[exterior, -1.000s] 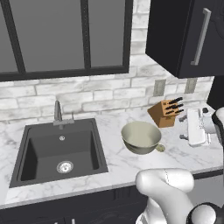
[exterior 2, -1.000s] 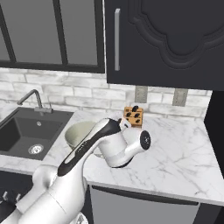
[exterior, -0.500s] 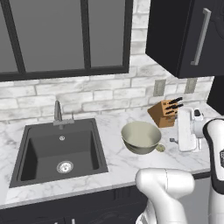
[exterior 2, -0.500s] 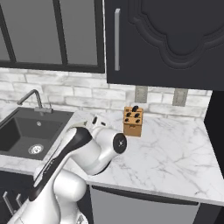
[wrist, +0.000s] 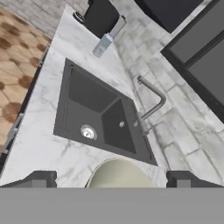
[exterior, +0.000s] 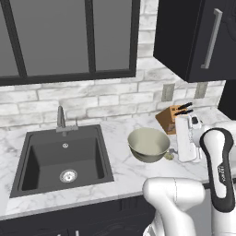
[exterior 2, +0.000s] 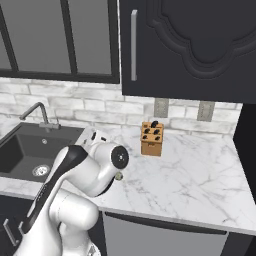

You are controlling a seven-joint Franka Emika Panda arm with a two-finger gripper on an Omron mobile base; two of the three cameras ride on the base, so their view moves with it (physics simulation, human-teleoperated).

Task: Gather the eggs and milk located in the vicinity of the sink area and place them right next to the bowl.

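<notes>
Marble table [exterior: 124, 177] holds a dark grey sink [exterior: 64, 159] left of the beige-olive round bowl [exterior: 148, 144]; claw [wrist: 111, 179] spread wide, gripping nothing, just right of the bowl.

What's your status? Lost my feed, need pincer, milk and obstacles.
Pincer open, empty, just right of the beige-olive round bowl. Small pale blue-grey milk carton upright on the counter beyond the dark grey sink, beside the black coffee machine. Path over the sink looks unobstructed.

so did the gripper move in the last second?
Yes. In the left base view the gripper has swung left: it was out to the right of the knife block and now sits just in front of it, closer to the bowl.
</notes>
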